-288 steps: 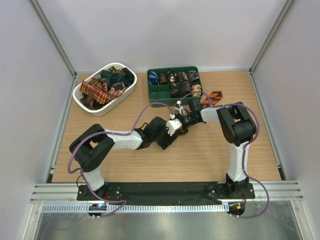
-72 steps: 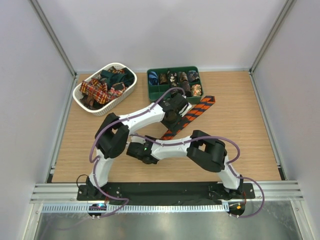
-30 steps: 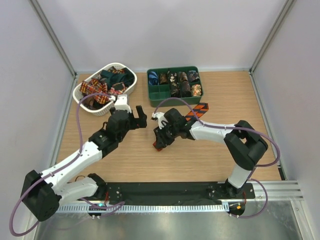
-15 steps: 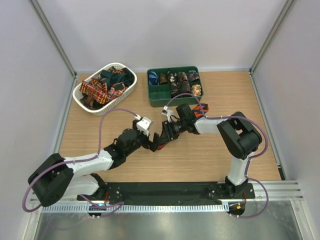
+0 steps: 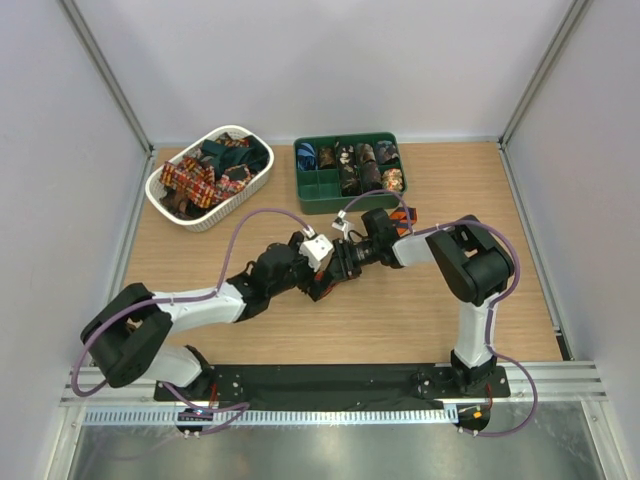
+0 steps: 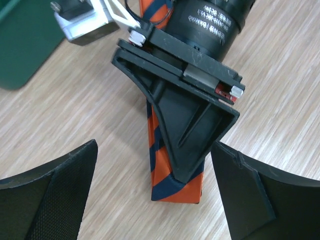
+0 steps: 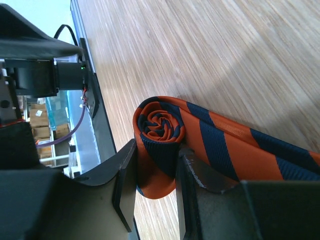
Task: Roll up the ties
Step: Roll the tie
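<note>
Pinching rolled end of orange-striped tie (image 7: 160, 125) w/ R gripper (image 7: 156, 172), approx ctr of table (image 5: 450, 310). Holding L gripper (image 6: 155, 172) wide open astride same end, not touching.

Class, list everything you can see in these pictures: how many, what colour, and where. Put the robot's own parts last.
table: one, light wood, under everything
basket: one, white, slotted, far left of the table
loose ties: several, count unclear, red plaid, dark green, brown, heaped in the basket
tray: one, green, compartmented, far centre
rolled ties: several, dark and patterned, in the tray's compartments
striped tie: one, orange and dark, table centre, one end rolled
left arm: one, white and black
right arm: one, white and black
left pincer: black, open, straddling the striped tie
right pincer: black, shut on the roll
</note>
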Controlling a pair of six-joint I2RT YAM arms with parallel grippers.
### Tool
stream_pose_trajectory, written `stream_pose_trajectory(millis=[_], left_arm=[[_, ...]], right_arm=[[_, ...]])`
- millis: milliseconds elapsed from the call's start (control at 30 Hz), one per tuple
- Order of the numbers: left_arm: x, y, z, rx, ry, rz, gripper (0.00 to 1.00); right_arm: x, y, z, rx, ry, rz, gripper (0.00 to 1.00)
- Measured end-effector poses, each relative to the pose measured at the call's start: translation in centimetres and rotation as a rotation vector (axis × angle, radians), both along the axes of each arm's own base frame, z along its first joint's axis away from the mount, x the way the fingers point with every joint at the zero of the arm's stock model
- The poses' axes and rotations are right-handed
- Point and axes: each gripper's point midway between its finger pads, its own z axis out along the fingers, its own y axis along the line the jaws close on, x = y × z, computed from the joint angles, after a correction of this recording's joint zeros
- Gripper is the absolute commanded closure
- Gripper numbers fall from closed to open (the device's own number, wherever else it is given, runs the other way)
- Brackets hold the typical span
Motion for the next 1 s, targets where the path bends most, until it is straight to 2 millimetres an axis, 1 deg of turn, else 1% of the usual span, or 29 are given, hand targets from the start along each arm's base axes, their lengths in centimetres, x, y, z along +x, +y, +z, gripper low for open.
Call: stream_pose_trajectory(millis=[67, 100, 133, 300, 433, 567, 633, 700, 733, 767, 833, 1000], left_arm=[[0.0, -0.1, -0.7, 0.027, 0.015, -0.015, 0.09], [-0.2, 0.0, -1.0, 0.041, 0.025, -0.022, 0.12], [-0.3, 0.1, -1.4, 0.053, 0.037, -0.028, 0.14], [-0.9, 0.8, -3.1, 0.102, 0.09, -0.036, 0.15], [-1.3, 1.1, -4.5, 0.132, 0.137, -0.05, 0.14], [-1.6, 0.6, -5.5, 0.153, 0.179, -0.081, 0.14], [-1.3, 0.2, -5.7, 0.163, 0.187, -0.094, 0.15], [-1.0, -0.3, -5.8, 0.165, 0.193, -0.104, 0.21], [-0.9, -0.5, -5.9, 0.165, 0.197, -0.107, 0.26], [-0.6, -0.7, -5.9, 0.166, 0.199, -0.109, 0.34], [-0.3, -1.1, -6.1, 0.172, 0.208, -0.112, 0.41], [-0.4, -1.4, -7.2, 0.205, 0.257, -0.128, 0.47]], right_arm=[[0.0, 0.1, 0.1, 0.005, 0.002, -0.001, 0.91], [0.1, 0.1, 0.1, 0.008, -0.001, -0.001, 0.91], [0.1, 0.1, 0.1, 0.009, -0.001, -0.002, 0.91], [0.3, 0.2, 0.1, 0.012, 0.001, -0.008, 0.91], [0.3, 0.2, 0.1, 0.015, 0.006, -0.01, 0.91], [0.3, 0.2, 0.0, 0.019, 0.009, -0.009, 0.91], [0.3, 0.2, 0.0, 0.019, 0.012, -0.009, 0.91], [0.4, 0.2, 0.0, 0.021, 0.012, -0.011, 0.91], [0.4, 0.2, 0.0, 0.021, 0.011, -0.011, 0.91], [0.4, 0.2, 0.0, 0.022, 0.01, -0.011, 0.91], [0.4, 0.2, 0.0, 0.022, 0.01, -0.013, 0.91], [0.8, 0.2, 0.1, 0.023, -0.001, -0.023, 0.91]])
